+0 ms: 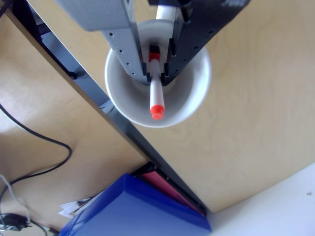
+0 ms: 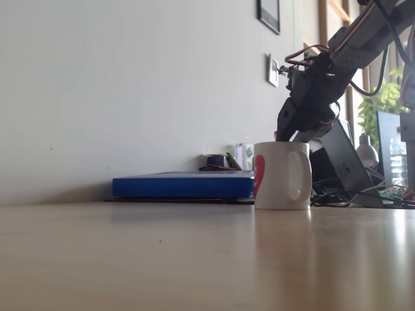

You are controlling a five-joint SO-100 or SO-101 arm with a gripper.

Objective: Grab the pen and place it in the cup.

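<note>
Fingers (image 1: 129, 51) clamp the pen (image 1: 156, 91) at upper centre of the other view, its orange-red plug pointing up just above the cup's rim. Fixed view adds the cup's (image 2: 282, 176) handle, red patch, and gripper (image 2: 293, 135) dipping past the rim at right.

The tool (image 1: 156, 78) has two flat, tapering fingers of printed plastic. In the other view, the left finger (image 1: 123, 42) is light grey with rows of small round holes along its side face; the right one (image 1: 197, 42) is black, with similar holes. In the fixed view the arm (image 2: 353, 45) is dark, nearly black, built of blocky segments with a paler grey link near the top. Thin red and dark cables (image 2: 305, 55) loop loosely beside the wrist.
</note>
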